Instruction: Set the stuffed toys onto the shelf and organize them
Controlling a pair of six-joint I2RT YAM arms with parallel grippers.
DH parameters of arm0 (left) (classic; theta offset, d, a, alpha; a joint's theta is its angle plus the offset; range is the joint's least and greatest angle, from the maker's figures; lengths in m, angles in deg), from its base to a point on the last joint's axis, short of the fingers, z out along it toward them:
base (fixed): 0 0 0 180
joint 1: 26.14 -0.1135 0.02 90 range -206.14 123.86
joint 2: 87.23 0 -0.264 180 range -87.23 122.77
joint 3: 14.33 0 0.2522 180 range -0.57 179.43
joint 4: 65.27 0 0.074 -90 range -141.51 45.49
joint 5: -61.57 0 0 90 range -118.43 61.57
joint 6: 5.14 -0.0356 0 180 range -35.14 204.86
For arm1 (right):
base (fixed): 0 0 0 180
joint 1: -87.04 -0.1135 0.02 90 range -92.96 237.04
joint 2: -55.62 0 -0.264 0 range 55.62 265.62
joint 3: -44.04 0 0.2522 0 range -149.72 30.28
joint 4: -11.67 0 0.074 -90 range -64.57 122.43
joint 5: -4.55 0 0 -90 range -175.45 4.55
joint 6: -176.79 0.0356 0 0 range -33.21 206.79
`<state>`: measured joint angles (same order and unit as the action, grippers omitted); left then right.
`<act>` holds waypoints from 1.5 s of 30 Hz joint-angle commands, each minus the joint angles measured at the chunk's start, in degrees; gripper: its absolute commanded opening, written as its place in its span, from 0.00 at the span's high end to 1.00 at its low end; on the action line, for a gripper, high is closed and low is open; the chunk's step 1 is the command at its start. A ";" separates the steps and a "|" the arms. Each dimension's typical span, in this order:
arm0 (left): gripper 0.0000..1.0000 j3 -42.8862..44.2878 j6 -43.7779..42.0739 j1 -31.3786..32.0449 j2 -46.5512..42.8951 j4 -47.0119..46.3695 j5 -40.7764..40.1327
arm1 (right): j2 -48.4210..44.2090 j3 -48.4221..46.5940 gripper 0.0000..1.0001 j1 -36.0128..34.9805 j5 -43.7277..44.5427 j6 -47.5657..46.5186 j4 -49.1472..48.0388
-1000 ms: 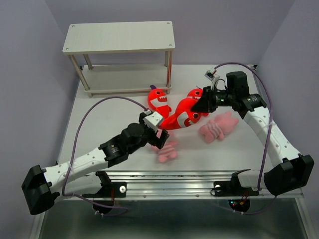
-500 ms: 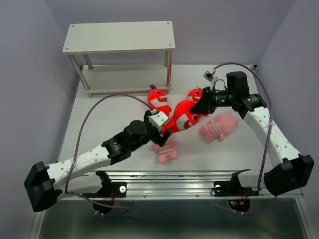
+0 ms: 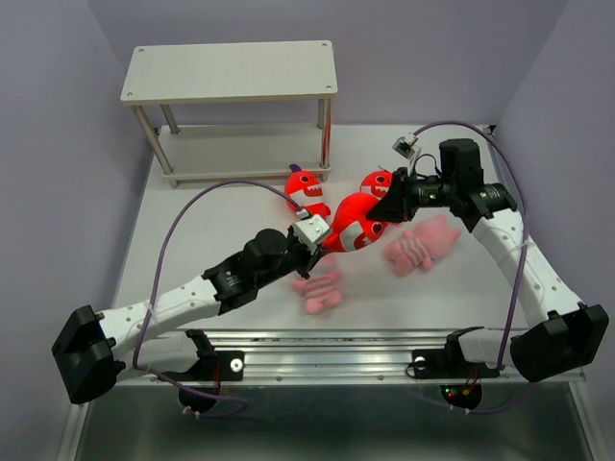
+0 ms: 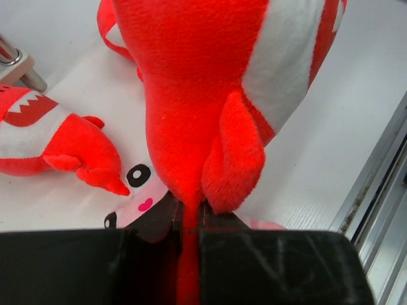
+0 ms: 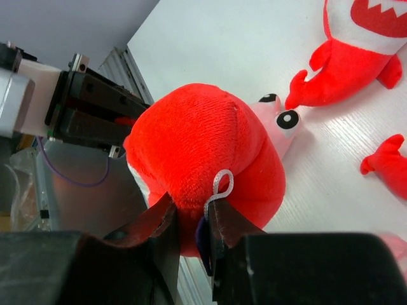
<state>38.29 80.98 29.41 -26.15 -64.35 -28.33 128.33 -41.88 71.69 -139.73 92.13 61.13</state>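
Five stuffed toys are all on or over the table (image 3: 192, 221) in front of the shelf (image 3: 231, 72), and none is on it: the upper board and the lower board (image 3: 240, 154) both carry nothing. One red shark (image 3: 354, 223) hangs between the two arms near the middle of the table and is lifted well above it. The left gripper (image 4: 188, 216) is closed on its thin tail, with the jaws almost meeting around the fabric. The right gripper (image 5: 193, 225) pinches the round red back just beside a small white loop (image 5: 221, 184). A second shark (image 3: 306, 190) lies on its back nearer to the shelf, and a third shark (image 3: 376, 181) is partly hidden behind the right gripper. One pink creature (image 3: 421, 242) lies to the right of the held shark. The other pink creature (image 3: 320, 288) lies below the left gripper, near the front edge, with its face under the held shark. The toys look light and very soft, so they should squash under the jaws without damage. The plush is probably not slippery, but a hold on the tail alone would likely let the body swing. A hold across the thick body seems better for setting a toy down upright. The shelf is much wider than any toy, so it probably has room for a row.
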 commanded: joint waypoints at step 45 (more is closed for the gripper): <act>1.00 20.10 39.21 -47.90 31.11 -13.97 23.19 | -17.86 26.11 0.00 9.20 -3.46 -19.67 -14.87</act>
<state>52.14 119.29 -18.37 3.03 -73.86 -6.89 111.15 -16.35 80.65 -142.68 73.45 48.89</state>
